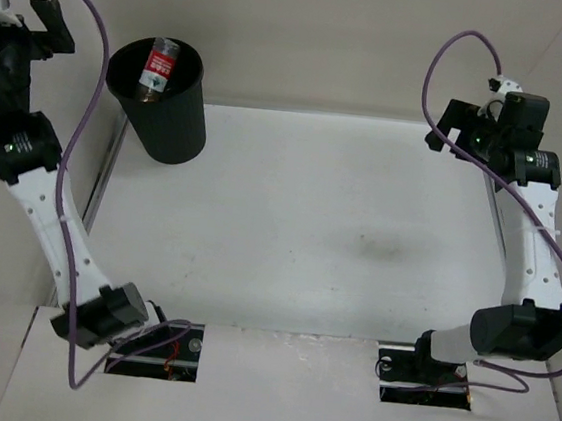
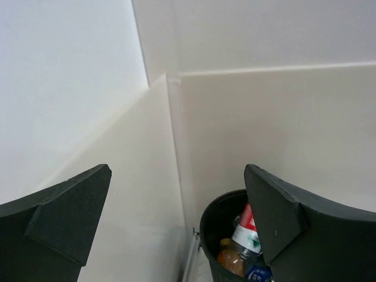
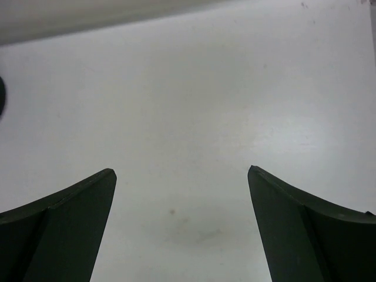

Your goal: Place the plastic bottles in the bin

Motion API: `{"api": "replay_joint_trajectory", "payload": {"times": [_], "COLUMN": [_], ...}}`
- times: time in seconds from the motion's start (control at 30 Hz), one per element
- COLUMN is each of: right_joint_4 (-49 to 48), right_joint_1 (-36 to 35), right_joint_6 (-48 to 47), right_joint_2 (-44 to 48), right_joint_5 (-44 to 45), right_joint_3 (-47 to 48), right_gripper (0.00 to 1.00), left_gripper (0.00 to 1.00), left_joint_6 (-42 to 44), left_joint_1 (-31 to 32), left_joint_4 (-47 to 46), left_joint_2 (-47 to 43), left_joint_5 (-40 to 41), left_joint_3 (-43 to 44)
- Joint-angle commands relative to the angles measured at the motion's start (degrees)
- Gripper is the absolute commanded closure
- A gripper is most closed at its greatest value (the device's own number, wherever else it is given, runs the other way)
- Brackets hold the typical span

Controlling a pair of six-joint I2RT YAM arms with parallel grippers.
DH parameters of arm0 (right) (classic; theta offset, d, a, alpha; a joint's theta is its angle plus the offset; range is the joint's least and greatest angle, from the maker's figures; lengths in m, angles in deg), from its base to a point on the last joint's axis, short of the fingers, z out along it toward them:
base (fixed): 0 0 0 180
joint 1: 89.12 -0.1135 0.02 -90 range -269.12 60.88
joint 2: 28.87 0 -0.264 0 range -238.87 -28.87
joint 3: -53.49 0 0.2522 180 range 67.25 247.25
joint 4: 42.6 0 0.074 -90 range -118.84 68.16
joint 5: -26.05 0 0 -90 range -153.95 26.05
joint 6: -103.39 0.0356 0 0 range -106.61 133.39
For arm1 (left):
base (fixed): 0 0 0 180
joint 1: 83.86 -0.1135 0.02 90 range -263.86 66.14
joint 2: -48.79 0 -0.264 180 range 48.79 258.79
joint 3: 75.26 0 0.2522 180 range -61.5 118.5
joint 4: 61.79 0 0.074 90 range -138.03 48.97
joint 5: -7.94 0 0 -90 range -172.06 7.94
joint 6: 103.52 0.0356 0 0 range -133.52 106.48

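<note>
Beside far-left wall, left gripper [image 2: 177, 170]: jaws spread wide, holding nothing, touching nothing. Right gripper [image 3: 180, 170]: jaws equally wide, empty, above table [image 3: 194, 106]. Plastic bottles [image 2: 245, 230] inside bin [image 1: 174, 124].

Quick count: bin [image 1: 174, 124] x1. Bottles visible inside: 3 – red-label bottle [image 1: 158, 65], orange bottle [image 2: 230, 258], sliver of blue-label bottle [image 2: 257, 273]; more underneath, can't tell. Arms x2: left arm [image 1: 45, 206], right arm [image 1: 534, 247]. Purple cables [image 1: 104, 56] x2, one per arm. Table [image 1: 310, 224] x1.
</note>
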Motion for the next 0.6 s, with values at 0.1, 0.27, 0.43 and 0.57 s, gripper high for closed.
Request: {"api": "replay_joint_trajectory", "payload": {"times": [0.1, 0.27, 0.43, 0.57], "right_joint_4": [3.4, 3.9, 2.1, 1.6], "right_joint_1": [-2.1, -7.5, -12.3, -15.0], "right_joint_6": [-5.7, -6.2, -6.6, -8.4], "right_joint_2": [3.1, 4.4, 7.1, 8.5], "right_joint_5": [9.4, 14.4, 15.7, 15.4], "right_joint_3": [-0.3, -0.4, -4.1, -4.9], "right_gripper": [0.0, 0.0, 0.0, 0.0], "left_gripper": [0.0, 0.0, 0.0, 0.0], "left_joint_6": [-0.1, 0.2, -0.2, -0.2], "left_joint_1": [-3.5, -4.7, -4.6, -5.8], "left_joint_4": [10.0, 13.6, 19.1, 21.4], "left_joint_2": [-17.0, -31.1, -40.3, -43.2], "left_joint_5": [-3.2, -10.3, -10.7, -9.8], "left_joint_3": [-7.0, -22.7, -33.9, -36.7]}}
